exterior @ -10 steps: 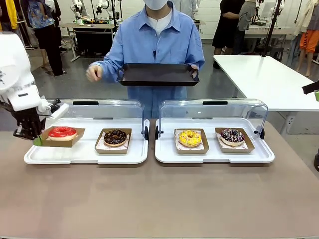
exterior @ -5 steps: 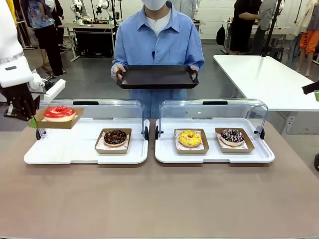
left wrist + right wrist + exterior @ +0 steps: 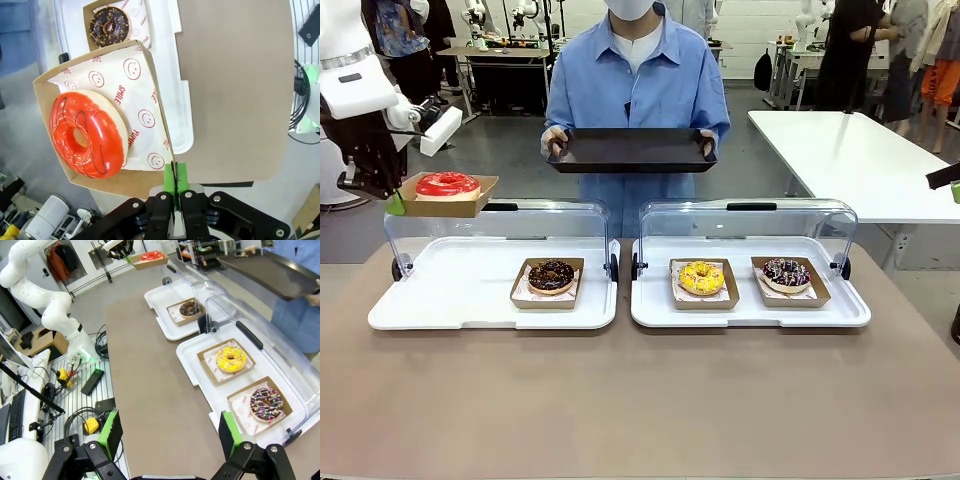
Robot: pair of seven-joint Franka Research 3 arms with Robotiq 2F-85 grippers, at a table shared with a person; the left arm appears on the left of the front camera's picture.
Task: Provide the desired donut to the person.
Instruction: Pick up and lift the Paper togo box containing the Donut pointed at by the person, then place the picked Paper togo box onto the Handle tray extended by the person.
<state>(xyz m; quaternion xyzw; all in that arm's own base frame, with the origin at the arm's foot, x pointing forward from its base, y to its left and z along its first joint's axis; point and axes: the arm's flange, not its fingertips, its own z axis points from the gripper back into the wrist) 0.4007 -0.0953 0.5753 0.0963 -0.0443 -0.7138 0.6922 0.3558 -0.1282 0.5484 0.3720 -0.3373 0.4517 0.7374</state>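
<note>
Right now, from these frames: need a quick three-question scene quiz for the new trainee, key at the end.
1. True or false: the left tool is shut on the edge of the cardboard tray that carries the red donut.
2. What does the person hold with both hands? A) a black tray B) a white plate C) a cup
3. Fill in: the number of donuts sitting on the two white trays is ___.

Key: 1 true; 2 A; 3 three.
</note>
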